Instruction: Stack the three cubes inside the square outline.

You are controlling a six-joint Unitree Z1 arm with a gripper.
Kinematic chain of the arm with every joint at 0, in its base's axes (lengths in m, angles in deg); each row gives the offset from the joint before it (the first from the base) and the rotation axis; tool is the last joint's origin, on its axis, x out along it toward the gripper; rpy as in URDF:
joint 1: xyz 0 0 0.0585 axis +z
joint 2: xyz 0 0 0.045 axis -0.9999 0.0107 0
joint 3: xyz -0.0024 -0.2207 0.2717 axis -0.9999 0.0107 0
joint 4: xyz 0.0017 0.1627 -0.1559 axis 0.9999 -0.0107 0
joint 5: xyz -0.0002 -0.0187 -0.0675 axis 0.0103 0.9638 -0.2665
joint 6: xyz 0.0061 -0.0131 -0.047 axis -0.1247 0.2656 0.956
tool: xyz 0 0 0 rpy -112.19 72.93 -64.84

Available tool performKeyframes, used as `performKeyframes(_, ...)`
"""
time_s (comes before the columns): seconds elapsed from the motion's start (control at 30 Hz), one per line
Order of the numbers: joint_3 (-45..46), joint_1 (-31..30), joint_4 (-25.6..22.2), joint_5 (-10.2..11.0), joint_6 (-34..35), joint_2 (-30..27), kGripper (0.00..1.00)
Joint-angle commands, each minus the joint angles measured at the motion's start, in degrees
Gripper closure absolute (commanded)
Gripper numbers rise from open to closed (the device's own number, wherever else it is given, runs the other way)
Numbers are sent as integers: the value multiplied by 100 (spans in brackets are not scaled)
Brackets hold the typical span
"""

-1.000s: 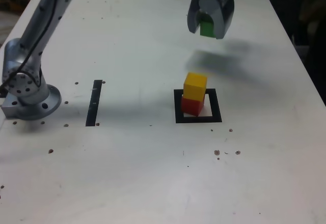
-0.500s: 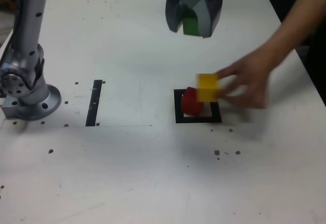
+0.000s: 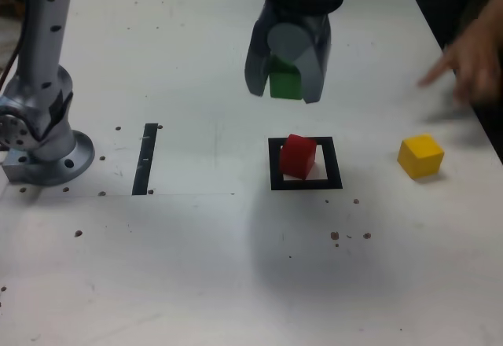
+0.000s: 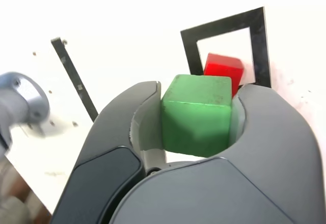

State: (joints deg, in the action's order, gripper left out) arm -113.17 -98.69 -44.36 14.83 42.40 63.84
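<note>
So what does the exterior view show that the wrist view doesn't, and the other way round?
Only the exterior view shows the yellow cube on the table and a person's blurred hand near its right edge.

Only the wrist view shows the green cube's upper face and both its side contacts inside the grey gripper clearly.

Both show the green cube, the red cube, the thick black square outline and the straight black strip.
</note>
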Motion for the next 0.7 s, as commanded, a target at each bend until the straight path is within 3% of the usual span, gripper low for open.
performKeyframes(0.0,13,-79,-27,-51,221,65,93)
performKeyframes(0.23,76,-208,54,-184,670,266,93)
performKeyframes(0.47,62,-243,149,-357,744,412,93)
performKeyframes(0.67,61,-245,166,-384,745,427,91)
